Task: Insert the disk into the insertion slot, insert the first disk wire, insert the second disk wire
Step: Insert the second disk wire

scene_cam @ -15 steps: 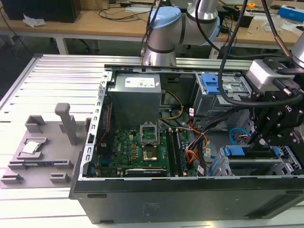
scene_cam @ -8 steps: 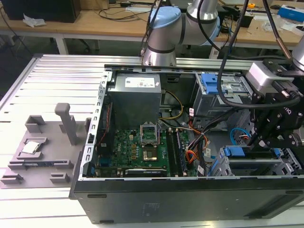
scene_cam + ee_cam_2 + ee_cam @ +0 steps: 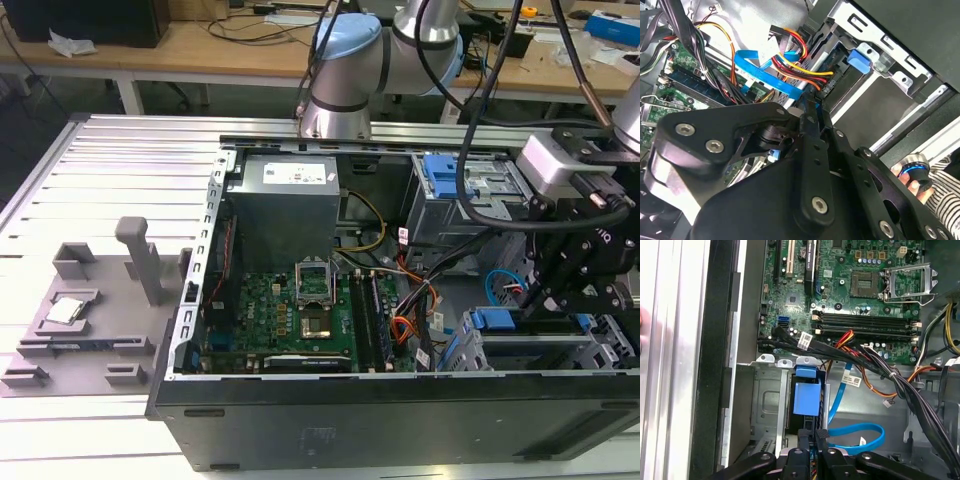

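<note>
The disk sits inside the insertion slot, a low grey metal cage; its blue carrier end faces me. In the exterior view the blue carrier shows at the cage in the case's front right corner. My gripper hangs just over the disk's end, its two black fingers closed on a connector. In the second wrist view the gripper pinches the connector end of a flat blue wire at the disk's edge. Red, yellow and orange wires run beside it.
The taller metal bay with a blue clip stands behind the cage. The motherboard fills the case's middle, and black cable bundles cross above the cage. A person's hand with a striped sleeve is outside the case wall.
</note>
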Tool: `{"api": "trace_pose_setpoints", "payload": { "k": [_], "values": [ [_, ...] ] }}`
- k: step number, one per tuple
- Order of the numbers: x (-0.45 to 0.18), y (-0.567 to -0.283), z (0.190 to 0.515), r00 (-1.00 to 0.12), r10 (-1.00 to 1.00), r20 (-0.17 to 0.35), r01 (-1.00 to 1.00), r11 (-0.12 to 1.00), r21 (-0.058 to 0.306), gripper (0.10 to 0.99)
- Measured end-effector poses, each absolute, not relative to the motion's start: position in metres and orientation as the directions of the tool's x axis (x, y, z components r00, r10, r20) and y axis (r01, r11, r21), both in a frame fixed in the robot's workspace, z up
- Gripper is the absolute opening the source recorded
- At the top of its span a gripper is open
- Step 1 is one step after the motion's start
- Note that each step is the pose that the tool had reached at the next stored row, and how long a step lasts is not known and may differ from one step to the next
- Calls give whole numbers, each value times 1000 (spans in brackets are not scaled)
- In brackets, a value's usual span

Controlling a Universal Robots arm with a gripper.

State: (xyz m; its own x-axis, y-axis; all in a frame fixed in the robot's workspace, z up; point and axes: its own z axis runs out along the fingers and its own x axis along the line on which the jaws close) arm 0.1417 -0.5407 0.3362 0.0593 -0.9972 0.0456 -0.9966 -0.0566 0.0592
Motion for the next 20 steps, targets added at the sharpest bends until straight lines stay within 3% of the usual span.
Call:
{"api": "trace_pose_setpoints", "payload": {
  "k": [1, 8, 14, 15, 17, 20],
  "values": [
    [142, -541, 336, 59, -997, 46, -997, -57, 59, 235],
    [142, -541, 341, 59, -997, 46, -997, -57, 59, 235],
    [142, -540, 371, 59, -997, 46, -997, -57, 59, 235],
    [142, -540, 373, 59, -997, 46, -997, -57, 59, 224],
    [142, -540, 380, 59, -997, 46, -997, -57, 59, 106],
    [142, -539, 387, 59, -997, 46, -997, -57, 59, 106]
  ]
}}
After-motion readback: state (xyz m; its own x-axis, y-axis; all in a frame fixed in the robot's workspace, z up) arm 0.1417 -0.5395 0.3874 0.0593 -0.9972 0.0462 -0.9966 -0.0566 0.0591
